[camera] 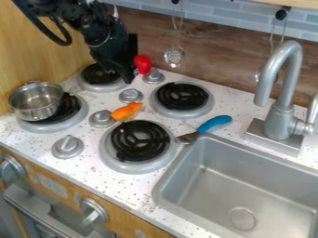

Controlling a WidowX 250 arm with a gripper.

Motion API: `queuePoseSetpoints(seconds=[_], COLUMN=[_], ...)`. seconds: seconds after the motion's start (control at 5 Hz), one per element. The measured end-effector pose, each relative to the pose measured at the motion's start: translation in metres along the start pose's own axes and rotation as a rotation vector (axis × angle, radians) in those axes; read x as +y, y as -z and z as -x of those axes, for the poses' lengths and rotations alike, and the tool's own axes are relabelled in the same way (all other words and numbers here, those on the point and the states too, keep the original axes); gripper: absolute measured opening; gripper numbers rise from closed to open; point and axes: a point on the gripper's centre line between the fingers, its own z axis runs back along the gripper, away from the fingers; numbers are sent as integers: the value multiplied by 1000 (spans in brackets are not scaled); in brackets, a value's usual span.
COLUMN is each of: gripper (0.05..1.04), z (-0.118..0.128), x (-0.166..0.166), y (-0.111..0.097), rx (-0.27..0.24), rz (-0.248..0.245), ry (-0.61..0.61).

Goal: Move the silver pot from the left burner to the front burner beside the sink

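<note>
The gripper (122, 67) hangs over the back left burner (98, 76), pointing down. Just right of it is a red rounded object (142, 64), above a small silver knob; whether they touch I cannot tell. An orange carrot-like piece (126, 111) lies between the burners, by two silver knobs. At the left, a silver metal pot (36, 101) sits on the front left burner. A utensil with a blue handle (214, 123) lies near the sink's back left corner, its metal end by the front right burner.
The sink (217, 186) takes up the lower right, with a grey faucet (282, 93) behind it. Black coils of the front right burner (140, 140) and back right burner (182, 95) stand on the speckled counter. A slotted utensil (175, 56) hangs at the back wall.
</note>
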Motion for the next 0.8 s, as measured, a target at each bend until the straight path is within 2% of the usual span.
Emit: queuePoseSetpoints(seconds=[0.2,0.6,0.8], gripper=[1005,1005,1005], z=[12,40,46], x=[-4,21,42], y=[10,9,-13], rx=[37,100,88], rz=[18,-37,-97], ry=[-6,-109,-174])
